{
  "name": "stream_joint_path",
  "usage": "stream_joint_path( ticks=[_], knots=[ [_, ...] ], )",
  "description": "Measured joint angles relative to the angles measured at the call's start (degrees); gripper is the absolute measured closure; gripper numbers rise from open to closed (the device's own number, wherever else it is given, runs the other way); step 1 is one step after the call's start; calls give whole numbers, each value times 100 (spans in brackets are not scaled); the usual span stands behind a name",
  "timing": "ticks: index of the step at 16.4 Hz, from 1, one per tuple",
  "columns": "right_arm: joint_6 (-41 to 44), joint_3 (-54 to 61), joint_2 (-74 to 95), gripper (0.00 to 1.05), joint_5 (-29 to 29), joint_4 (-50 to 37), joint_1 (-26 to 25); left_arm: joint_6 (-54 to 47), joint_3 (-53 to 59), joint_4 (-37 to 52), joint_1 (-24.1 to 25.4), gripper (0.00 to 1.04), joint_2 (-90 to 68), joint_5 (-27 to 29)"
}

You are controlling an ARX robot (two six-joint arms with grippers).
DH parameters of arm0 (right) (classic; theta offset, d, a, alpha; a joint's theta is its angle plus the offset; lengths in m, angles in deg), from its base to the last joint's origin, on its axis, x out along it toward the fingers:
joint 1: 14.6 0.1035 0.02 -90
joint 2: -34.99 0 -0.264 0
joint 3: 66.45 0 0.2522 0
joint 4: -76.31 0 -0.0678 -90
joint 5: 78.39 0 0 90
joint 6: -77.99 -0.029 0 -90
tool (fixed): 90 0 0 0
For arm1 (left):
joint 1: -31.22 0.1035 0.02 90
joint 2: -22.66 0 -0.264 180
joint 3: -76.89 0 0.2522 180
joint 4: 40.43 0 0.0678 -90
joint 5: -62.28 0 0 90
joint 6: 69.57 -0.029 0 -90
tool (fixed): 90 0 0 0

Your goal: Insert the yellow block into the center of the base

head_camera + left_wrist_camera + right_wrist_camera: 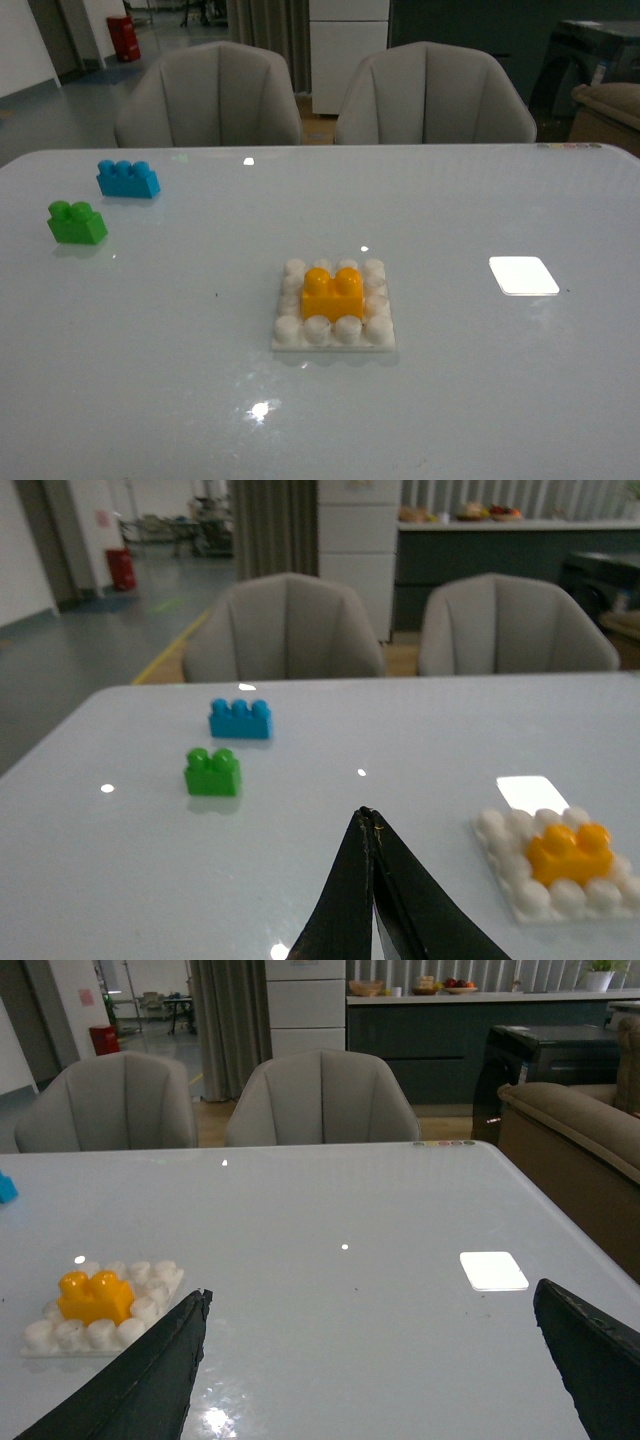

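Yellow block (333, 292) sits pressed onto the white base's (290, 335) central studs, mid-tabletop; insertion looks finished. Left end effector (371, 825) is closed, right end effector (370, 1325) spread apart, both empty.

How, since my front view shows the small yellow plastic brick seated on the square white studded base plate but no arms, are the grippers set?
Observer: The left gripper is shut, its black fingers meeting at a point with nothing between them.
Operator: And the right one?
Observer: The right gripper is open, its fingers spread wide and holding nothing.
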Motion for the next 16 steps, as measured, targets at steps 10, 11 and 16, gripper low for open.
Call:
stream_joint_path(
  ticks=[10,11,16],
  knots=[
    [2,0,0,6,0,4,0,0,116,-1875,254,103,2015,-162],
    [2,0,0,6,0,4,0,0,116,-1985,254,103,2118,-164],
    [2,0,0,6,0,4,0,0,116,-2686,254,103,2820,-164]
  ],
)
